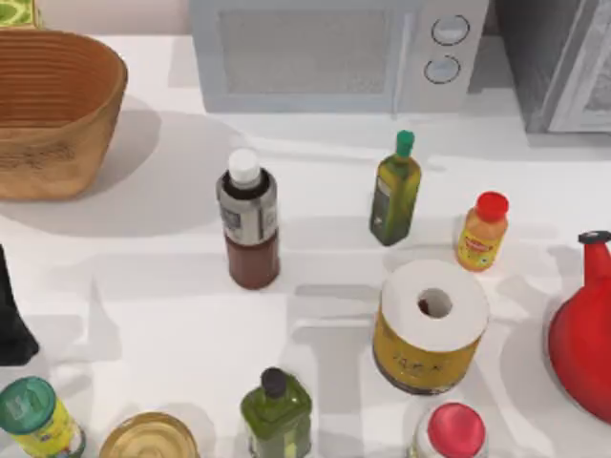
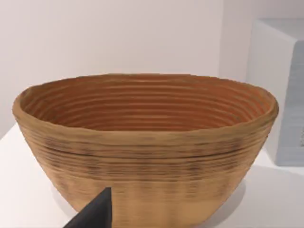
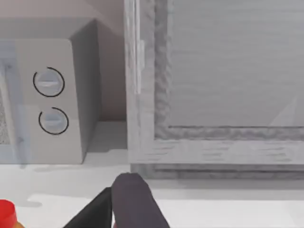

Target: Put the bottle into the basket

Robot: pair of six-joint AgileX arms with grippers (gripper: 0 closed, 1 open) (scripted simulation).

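So the tall white-capped bottle with grey label and reddish-brown base (image 1: pixel 249 221) stands upright, well right of the tan woven oval basket (image 1: pixel 59 143), nearer the left gripper (image 1: pixel 11 320) below that basket; its grip state: held by neither gripper.

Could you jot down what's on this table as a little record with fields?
bottle: upright, mid-table, untouched
basket: far left corner, nothing seen inside
behind: microwave
right of bottle: green oil bottle, small orange bottle, paper roll, red jug
left arm: at the left edge, facing the basket
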